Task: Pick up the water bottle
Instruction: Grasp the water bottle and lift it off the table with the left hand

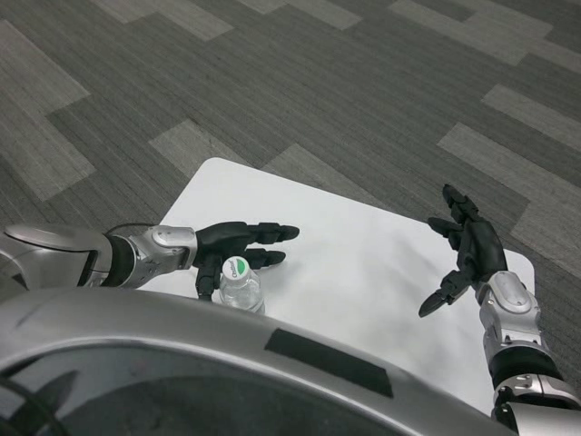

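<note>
1. One bottle [240, 286], clear with a white cap, stands upright at the lower left of the frame, on the near edge of the one white surface [363, 272].
2. Left hand [231, 245], just beside and behind the bottle; fingers [272, 232] spread, holding nothing.
3. Right hand [467, 254], at the right of the frame, well apart from the bottle; fingers spread, empty.

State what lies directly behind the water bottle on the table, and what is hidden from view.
Behind the water bottle is the left hand, fingers spread over the white table. The bottle's lower part is hidden, so contact between hand and bottle cannot be told.
</note>
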`<state>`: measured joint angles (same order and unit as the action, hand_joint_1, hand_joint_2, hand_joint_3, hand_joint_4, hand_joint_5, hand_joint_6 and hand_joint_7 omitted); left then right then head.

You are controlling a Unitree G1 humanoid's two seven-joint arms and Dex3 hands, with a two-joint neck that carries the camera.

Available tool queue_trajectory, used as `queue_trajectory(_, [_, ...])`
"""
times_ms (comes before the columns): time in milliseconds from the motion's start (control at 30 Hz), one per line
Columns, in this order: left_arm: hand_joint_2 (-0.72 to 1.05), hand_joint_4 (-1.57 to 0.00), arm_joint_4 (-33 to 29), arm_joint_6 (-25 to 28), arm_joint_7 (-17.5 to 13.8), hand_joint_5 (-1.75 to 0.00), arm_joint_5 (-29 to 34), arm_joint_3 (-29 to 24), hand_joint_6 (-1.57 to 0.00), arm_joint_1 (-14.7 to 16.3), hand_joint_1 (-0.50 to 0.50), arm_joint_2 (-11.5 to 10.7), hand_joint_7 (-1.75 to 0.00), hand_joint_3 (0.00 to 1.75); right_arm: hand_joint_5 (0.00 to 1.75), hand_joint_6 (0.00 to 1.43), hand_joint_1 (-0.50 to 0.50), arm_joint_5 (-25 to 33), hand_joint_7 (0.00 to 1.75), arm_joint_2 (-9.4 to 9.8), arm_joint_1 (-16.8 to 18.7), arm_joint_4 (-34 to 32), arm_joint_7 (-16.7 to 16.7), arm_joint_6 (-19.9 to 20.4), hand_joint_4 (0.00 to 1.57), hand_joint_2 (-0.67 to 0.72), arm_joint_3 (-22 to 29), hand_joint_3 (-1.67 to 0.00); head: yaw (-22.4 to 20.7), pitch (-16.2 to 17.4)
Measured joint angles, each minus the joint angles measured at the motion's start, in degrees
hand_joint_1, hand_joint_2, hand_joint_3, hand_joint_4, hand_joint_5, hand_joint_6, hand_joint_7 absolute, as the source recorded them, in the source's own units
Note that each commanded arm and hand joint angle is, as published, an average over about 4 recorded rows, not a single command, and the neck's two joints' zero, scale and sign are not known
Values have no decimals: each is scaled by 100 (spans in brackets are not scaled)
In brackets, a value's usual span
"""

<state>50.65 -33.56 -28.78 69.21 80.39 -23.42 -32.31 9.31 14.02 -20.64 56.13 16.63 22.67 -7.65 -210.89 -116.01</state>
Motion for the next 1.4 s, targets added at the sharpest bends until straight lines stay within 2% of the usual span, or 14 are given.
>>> queue_trajectory(200, [-28, 0, -205, -99, 41, 0, -5, 305, 0, -66, 50, -71, 0, 9, 87, 0, -12, 0, 0, 7, -2, 0, 12, 0, 0, 66, -1, -10, 19, 36])
queue_trajectory(400, [-15, 0, -263, -118, 48, 0, -14, 420, 0, -93, 50, -165, 0, 9, 87, 0, -12, 0, 0, 23, -3, -2, 26, 0, 0, 65, -1, -14, 4, 52])
queue_trajectory(500, [-6, 0, -268, -118, 47, 0, -22, 457, 0, -112, 50, -168, 0, 2, 87, 0, -12, 0, 0, 24, -3, -6, 31, 0, 0, 65, -1, -16, 2, 72])
queue_trajectory(600, [-2, 0, -225, -121, 43, 0, -47, 516, 0, -129, 50, -169, 0, 2, 87, 0, -12, 0, 0, 24, -3, -10, 32, 0, 0, 63, -1, -12, 7, 78])
queue_trajectory(733, [-2, 0, -69, -174, 40, 0, -57, 646, 0, -181, 50, -172, 0, 9, 87, 0, -12, 0, 0, 29, -3, -16, 33, 0, 0, 63, -1, -16, 21, 82])
queue_trajectory(933, [14, 0, 122, -341, 55, 0, -52, 802, 0, -240, 50, -171, 0, 4, 87, 0, -12, 0, 0, 29, -3, -19, 34, 0, 0, 66, -1, -16, 56, 94])
queue_trajectory(1067, [25, 0, 182, -500, 153, -10, -53, 937, 0, -248, 50, -171, 0, 9, 87, 0, -12, 0, 0, 29, -3, -24, 35, 0, 0, 66, -1, -16, 71, 98])
queue_trajectory(1233, [25, 0, 260, -744, 429, -10, -81, 1109, 0, -249, 50, -169, 0, 9, 87, 0, -12, 0, 0, 30, -3, -34, 35, 0, 0, 63, -1, -12, 81, 115])
queue_trajectory(1400, [25, 0, 285, -838, 601, -10, -85, 1180, 0, -237, 50, -169, 0, 9, 87, 0, -12, 0, 0, 32, -3, -37, 35, 0, 0, 61, -1, -16, 61, 120])
